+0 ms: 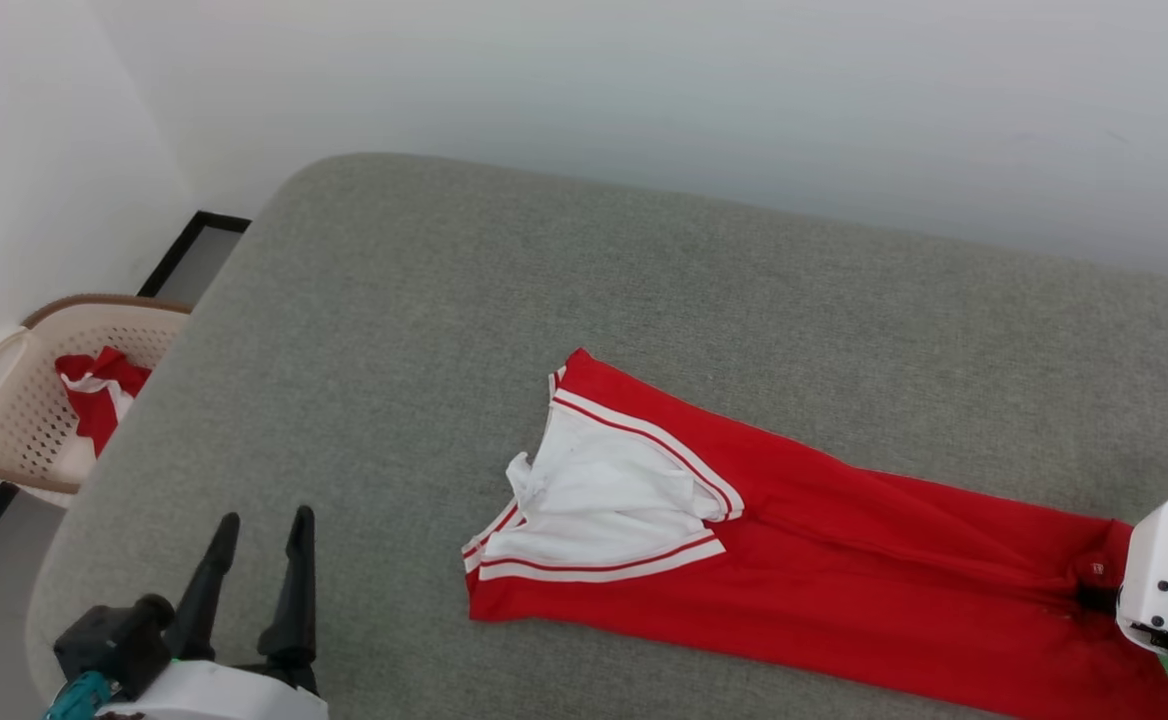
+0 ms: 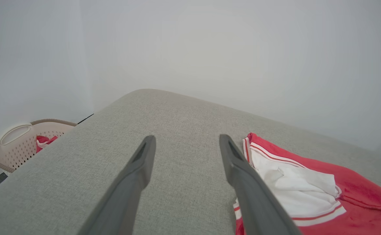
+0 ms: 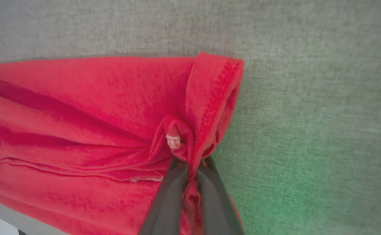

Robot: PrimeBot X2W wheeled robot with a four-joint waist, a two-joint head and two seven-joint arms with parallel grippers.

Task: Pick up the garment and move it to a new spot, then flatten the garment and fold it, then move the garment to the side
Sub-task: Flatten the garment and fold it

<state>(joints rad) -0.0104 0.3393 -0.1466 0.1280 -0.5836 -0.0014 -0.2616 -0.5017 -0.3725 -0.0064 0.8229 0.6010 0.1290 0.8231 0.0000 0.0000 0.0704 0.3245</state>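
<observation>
Garment (image 3: 79,107) hem, seemingly, in right gripper (image 3: 192,162).

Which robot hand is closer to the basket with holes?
Left. The left hand is open near the cushion edge beside the basket. The right hand is far across, pinching the red shirt.

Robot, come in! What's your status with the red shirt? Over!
Left gripper jaws open, empty. Right gripper jaws shut on garment hem. Garment stretched along grey cushion. Basket off left, not blocking.
</observation>
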